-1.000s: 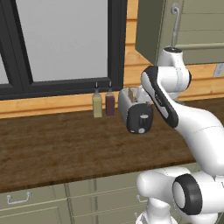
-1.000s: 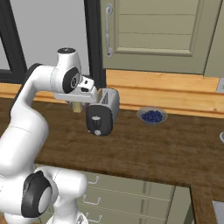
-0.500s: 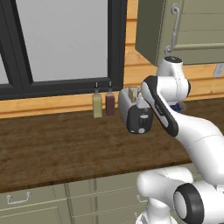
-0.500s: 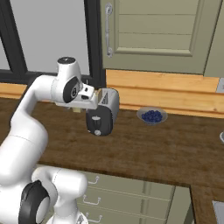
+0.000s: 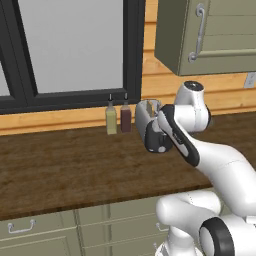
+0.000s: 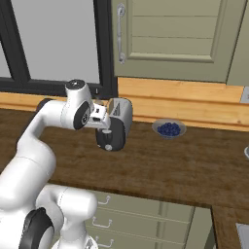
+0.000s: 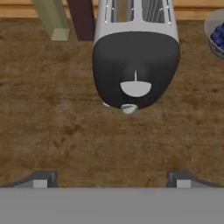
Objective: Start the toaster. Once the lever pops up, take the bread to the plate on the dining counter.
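The toaster (image 7: 135,57) stands on the wood counter with its rounded black end panel facing me. Its lever (image 7: 135,89) sits at the low end of its slot, above a small knob (image 7: 129,108). A pale strip that may be the bread (image 7: 124,8) shows in the left slot; the same tan edge (image 5: 149,106) peeks out of the toaster top (image 5: 150,125). My gripper (image 7: 111,180) hangs open just in front of the black panel, touching nothing. In the right base view the toaster (image 6: 116,126) sits right beside my hand. The plate and the dining counter are out of view.
An olive bottle (image 5: 111,120) and a dark red bottle (image 5: 126,117) stand just left of the toaster against the window sill. A bowl of blueberries (image 6: 168,129) sits to its right. A wall cabinet (image 5: 210,35) hangs above, and drawers run below the counter edge (image 5: 75,205).
The gripper's fingers have spread open. The arm's upper joint has sunk a little lower in both base views. The toaster has stayed in place.
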### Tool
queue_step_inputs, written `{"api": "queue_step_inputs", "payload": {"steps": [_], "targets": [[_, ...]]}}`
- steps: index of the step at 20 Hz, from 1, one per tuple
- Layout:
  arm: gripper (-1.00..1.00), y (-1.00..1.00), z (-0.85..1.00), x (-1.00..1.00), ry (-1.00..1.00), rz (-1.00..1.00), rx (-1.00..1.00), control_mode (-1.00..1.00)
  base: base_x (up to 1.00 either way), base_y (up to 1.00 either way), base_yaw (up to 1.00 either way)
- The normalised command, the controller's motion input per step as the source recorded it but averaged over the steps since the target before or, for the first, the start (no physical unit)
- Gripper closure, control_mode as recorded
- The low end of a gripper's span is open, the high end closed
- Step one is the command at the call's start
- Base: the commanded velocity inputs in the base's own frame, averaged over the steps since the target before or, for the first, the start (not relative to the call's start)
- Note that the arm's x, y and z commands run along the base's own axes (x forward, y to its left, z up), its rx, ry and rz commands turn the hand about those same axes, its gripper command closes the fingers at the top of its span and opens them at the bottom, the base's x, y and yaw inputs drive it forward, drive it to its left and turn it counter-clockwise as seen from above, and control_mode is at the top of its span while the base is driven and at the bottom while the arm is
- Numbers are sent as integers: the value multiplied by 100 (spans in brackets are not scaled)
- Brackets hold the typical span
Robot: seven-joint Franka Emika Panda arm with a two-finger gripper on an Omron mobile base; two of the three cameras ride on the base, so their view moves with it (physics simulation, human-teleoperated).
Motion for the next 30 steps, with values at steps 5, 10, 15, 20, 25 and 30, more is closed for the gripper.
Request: {"api": "queue_step_inputs", "payload": {"steps": [5, 10, 15, 20, 25, 30], "targets": [[-100, 2, -13, 46, 0, 0, 0, -100, 0, 0, 0], [-100, 7, -19, 47, 0, 0, 0, -100, 0, 0, 0], [-100, 10, -28, 34, 0, 0, 0, -100, 0, 0, 0], [-100, 1, -27, 17, 0, 0, 0, -100, 0, 0, 0], [-100, 0, -25, 7, -4, 0, 0, -100, 0, 0, 0], [-100, 0, -20, 6, -7, 0, 0, -100, 0, 0, 0]]}}
